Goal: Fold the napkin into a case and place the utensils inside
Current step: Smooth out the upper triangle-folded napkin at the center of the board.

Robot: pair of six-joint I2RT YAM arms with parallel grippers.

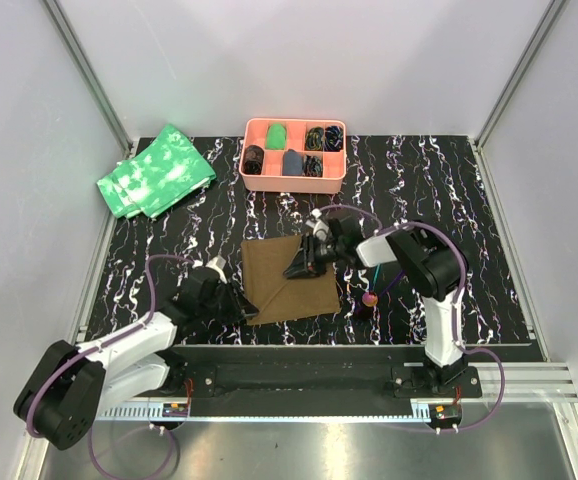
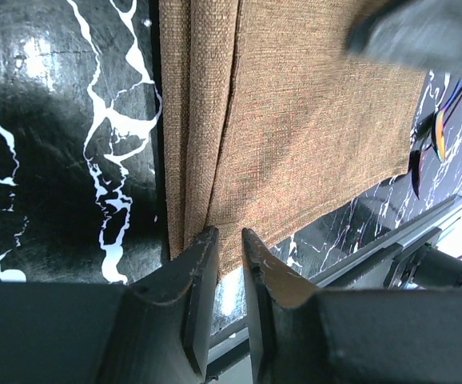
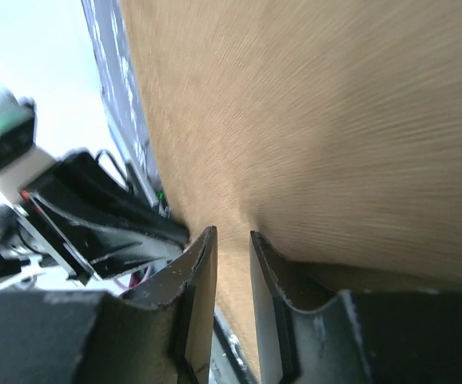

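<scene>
Top external view: the brown napkin [image 1: 274, 285] lies near the front of the table [image 1: 449, 250], partly folded. Folding it into a case is the step in hand. Its near left corner lies under the slightly open left pincer [image 1: 239, 303]. The right pincer [image 1: 302, 265] is sweeping over the cloth near its middle. Next, I think, the right pincer must finish smoothing the cloth flat. The utensils [image 1: 370, 299] lie just to its right.
</scene>
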